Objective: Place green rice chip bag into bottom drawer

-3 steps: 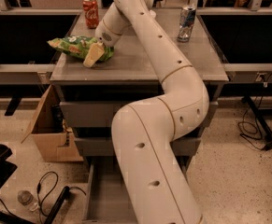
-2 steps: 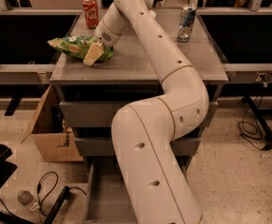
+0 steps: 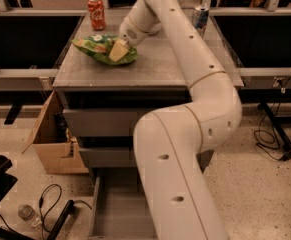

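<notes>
The green rice chip bag [image 3: 97,48] lies low over the grey cabinet top [image 3: 155,69], left of centre. My gripper [image 3: 119,50] reaches down from the right and is shut on the bag's right end. The bottom drawer [image 3: 116,211] stands pulled open at floor level in front of the cabinet, and its grey floor shows to the left of my arm. My large white arm [image 3: 185,149] crosses the cabinet front and hides the drawer's right part.
A red soda can [image 3: 96,13] stands at the back left of the cabinet top and a silver can [image 3: 200,18] at the back right. An open cardboard box [image 3: 52,141] sits on the floor to the left. Cables [image 3: 45,204] lie beside the drawer.
The gripper has moved right and slightly toward the back of the cabinet top, and the green bag has moved along with it.
</notes>
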### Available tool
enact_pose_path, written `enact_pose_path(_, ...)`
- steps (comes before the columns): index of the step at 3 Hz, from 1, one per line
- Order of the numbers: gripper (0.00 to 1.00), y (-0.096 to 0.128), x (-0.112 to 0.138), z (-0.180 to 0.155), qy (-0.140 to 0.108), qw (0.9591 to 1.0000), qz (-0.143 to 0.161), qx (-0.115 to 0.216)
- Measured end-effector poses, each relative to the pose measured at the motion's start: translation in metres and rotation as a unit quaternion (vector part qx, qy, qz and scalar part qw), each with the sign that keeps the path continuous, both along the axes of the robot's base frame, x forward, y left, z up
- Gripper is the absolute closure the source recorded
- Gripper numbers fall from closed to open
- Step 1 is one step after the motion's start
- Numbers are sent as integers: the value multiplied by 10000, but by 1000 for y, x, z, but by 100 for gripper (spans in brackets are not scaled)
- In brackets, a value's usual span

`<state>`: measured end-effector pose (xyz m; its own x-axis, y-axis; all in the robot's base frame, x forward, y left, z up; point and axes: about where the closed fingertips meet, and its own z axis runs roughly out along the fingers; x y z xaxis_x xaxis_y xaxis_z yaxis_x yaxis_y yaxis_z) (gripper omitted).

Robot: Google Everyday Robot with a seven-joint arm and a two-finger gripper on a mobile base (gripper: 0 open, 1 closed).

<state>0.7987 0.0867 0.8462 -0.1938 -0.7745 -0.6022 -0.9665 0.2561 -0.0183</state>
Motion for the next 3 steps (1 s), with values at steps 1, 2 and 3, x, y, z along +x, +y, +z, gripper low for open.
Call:
enact_pose_path(1,100,-77,-14,22,141,9987,-488,106)
enact_pose_path(2,100,-144,-45,68,-32,9957,-875,287)
enact_pose_path(3,100,-206,-91,130,-643,9891,-1212,537)
